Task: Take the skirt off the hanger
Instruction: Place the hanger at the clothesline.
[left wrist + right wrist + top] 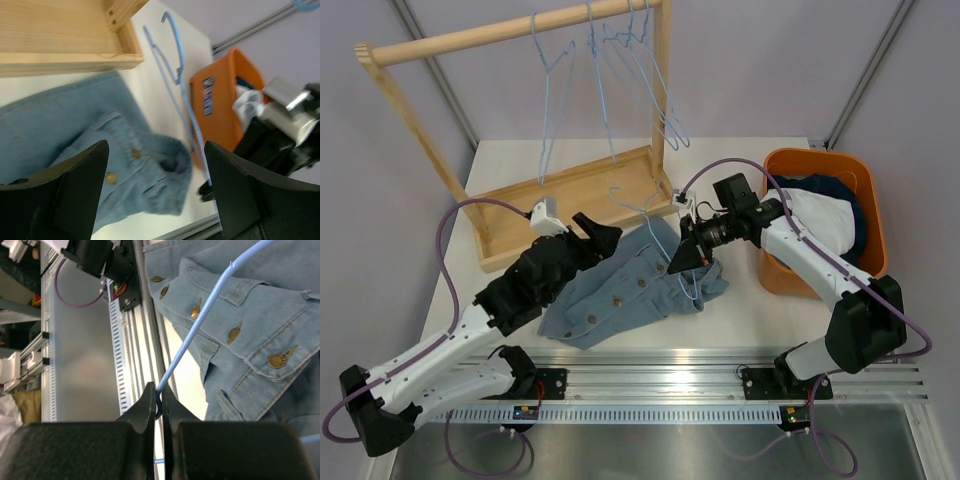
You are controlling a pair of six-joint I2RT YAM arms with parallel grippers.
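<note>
Your blue denim skirt with brass buttons is lying crumpled on the white table, just in front of the base of the wooden clothes rack and between your two arms.

Your left gripper is hovering above the left part of the skirt, near the rack's base. Its fingers are standing wide apart with nothing between them, and in the left wrist view the denim is showing through the gap below them. It is gripping nothing.

Your right gripper is hanging over the skirt's right edge, beside the buttoned waistband. Its jaws are clenched on the light blue wire hanger, pinching the thin wire right at the fingertips. From that pinch the wire is running up across the buttoned denim, and in the top view its hook end is lying towards the rack's base. You cannot tell from these views whether the wire is passing through any part of the skirt or only lying across it.

The orange plastic basket is sitting well to the right of the skirt, behind your right arm, with white and dark clothes piled in it. More pale blue wire hangers are hanging from the rack's top rail.
</note>
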